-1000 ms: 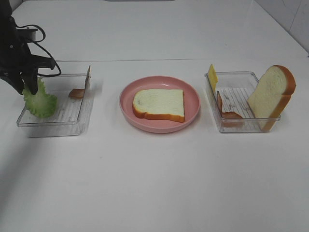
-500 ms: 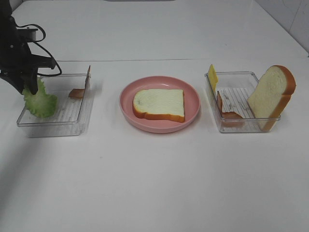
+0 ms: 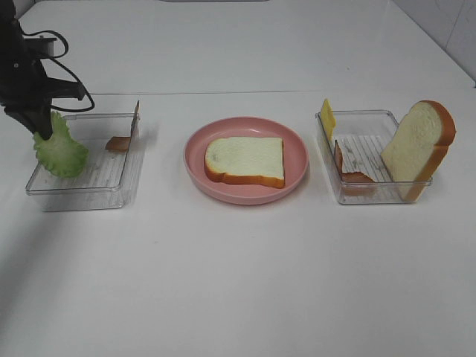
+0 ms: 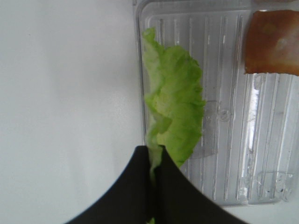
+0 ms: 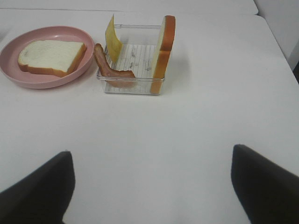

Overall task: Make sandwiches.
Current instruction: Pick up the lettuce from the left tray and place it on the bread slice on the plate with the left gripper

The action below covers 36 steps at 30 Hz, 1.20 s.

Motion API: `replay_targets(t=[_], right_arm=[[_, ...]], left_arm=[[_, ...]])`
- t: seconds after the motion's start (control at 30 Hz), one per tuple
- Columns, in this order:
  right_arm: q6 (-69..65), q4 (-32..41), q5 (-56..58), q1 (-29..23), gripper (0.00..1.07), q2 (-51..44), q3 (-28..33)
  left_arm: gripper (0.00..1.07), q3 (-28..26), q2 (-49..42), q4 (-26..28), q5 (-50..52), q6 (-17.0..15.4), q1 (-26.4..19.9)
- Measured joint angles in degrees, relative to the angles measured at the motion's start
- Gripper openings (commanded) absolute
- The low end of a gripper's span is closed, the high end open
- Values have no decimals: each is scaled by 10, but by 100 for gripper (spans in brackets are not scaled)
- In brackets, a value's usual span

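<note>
My left gripper point(image 3: 41, 128) is shut on a ruffled green lettuce leaf point(image 3: 59, 152), holding it by its top edge over the left clear tray point(image 3: 111, 190). The left wrist view shows the fingertips point(image 4: 135, 177) pinching the lettuce point(image 4: 175, 107) above the tray, with a brown bacon piece point(image 4: 272, 42) beside it. One bread slice point(image 3: 245, 161) lies flat on the pink plate point(image 3: 297, 182). The right tray point(image 3: 372, 195) holds a leaning bread slice point(image 3: 418, 145), a yellow cheese slice point(image 3: 327, 117) and bacon point(image 3: 349, 172). My right gripper point(image 5: 152, 186) is open, back from the right tray.
The left tray also holds a bacon piece point(image 3: 117, 143) near its right wall. The white table point(image 3: 238, 282) stretches wide in front of the plate and trays. The right wrist view shows the plate point(image 5: 70, 77), the bread on it point(image 5: 50, 56) and the right tray point(image 5: 133, 86).
My left gripper has closed on the lettuce in the left tray. Nothing else has moved.
</note>
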State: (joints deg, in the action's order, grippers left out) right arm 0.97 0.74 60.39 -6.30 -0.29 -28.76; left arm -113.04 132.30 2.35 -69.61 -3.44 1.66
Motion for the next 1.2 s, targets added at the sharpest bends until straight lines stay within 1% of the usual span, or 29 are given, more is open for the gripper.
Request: replay_targets(t=[0.23,0.47,0.5,0.53,0.6,0.63,0.77,0.83,0.87,0.9,0.93,0.97,1.03,1.07,1.1,1.13,1.17,1.2], right_arm=[[0,0,0,0,82,0,0],[0,0,0,0,82,0,0],[0,0,0,0,82,0,0],[0,0,0,0,82,0,0],[0,0,0,0,82,0,0],[0,0,0,0,82,0,0],[0,0,0,0,82,0,0],[0,0,0,0,82,0,0],[0,0,0,0,82,0,0],[0,0,0,0,82,0,0],[0,0,0,0,82,0,0],[0,0,0,0,82,0,0],[0,0,0,0,82,0,0],[0,0,0,0,82,0,0],[0,0,0,0,82,0,0],[0,0,0,0,82,0,0],[0,0,0,0,82,0,0],[0,0,0,0,82,0,0]], left_arm=[[0,0,-44,0,0,0,0],[0,0,-122,7,-1,0,0],[0,0,-122,7,-1,0,0],[0,0,-142,18,-1,0,0],[0,0,-153,23,-1,0,1],[0,-2,-172,38,-2,0,3],[0,-16,-189,53,-3,0,14],[0,-47,-197,72,-3,0,38],[0,-47,-197,72,-3,0,38],[0,-68,-198,93,-3,0,57],[0,-68,-198,93,-3,0,57],[0,-84,-198,115,-2,2,81],[0,-88,-198,123,2,2,91],[0,-91,-198,140,19,2,112],[0,-91,-197,148,28,2,124],[0,-91,-197,148,28,2,124],[0,-91,-189,164,41,2,145],[0,-92,-182,173,47,2,155]])
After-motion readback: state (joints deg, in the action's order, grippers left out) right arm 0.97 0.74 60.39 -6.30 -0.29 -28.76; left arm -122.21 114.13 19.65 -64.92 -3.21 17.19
